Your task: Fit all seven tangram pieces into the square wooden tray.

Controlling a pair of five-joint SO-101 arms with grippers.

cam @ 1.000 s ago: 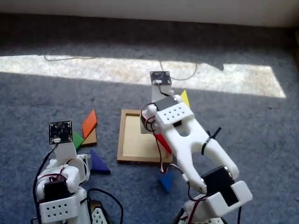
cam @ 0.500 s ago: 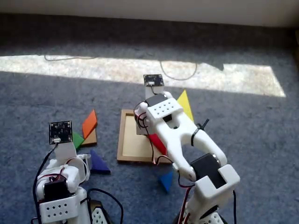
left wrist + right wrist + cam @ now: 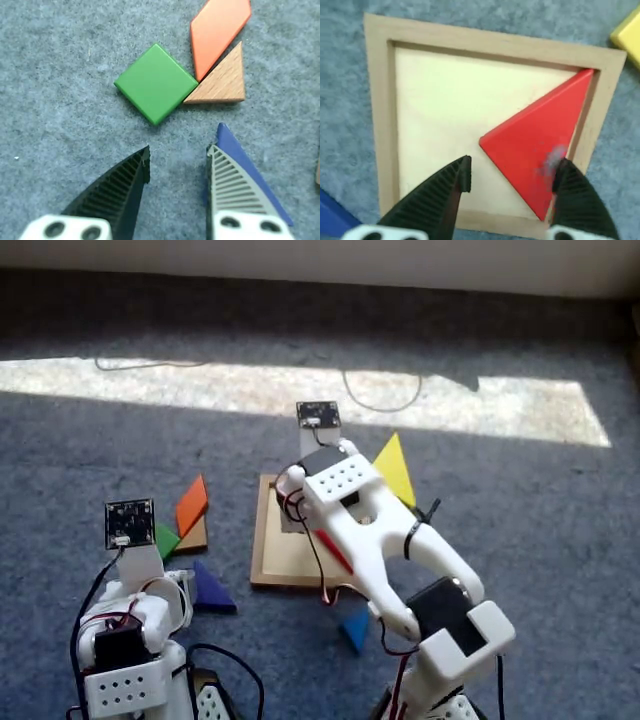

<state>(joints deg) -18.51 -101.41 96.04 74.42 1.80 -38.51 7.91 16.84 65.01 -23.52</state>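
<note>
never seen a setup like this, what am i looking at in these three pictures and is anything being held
These are two small robot arms side by side on a grey carpet, each ending in a two-fingered gripper. The wide picture comes from a fixed camera looking down over both arms. The other two come from cameras on the arms' wrists, looking past their own fingers.

The left gripper hangs open near a green square, an orange parallelogram, a wooden triangle and a dark blue triangle. The right gripper hangs open over the square wooden tray, where a red triangle lies. A yellow triangle and a small blue triangle lie outside it. Nothing is held.
</note>
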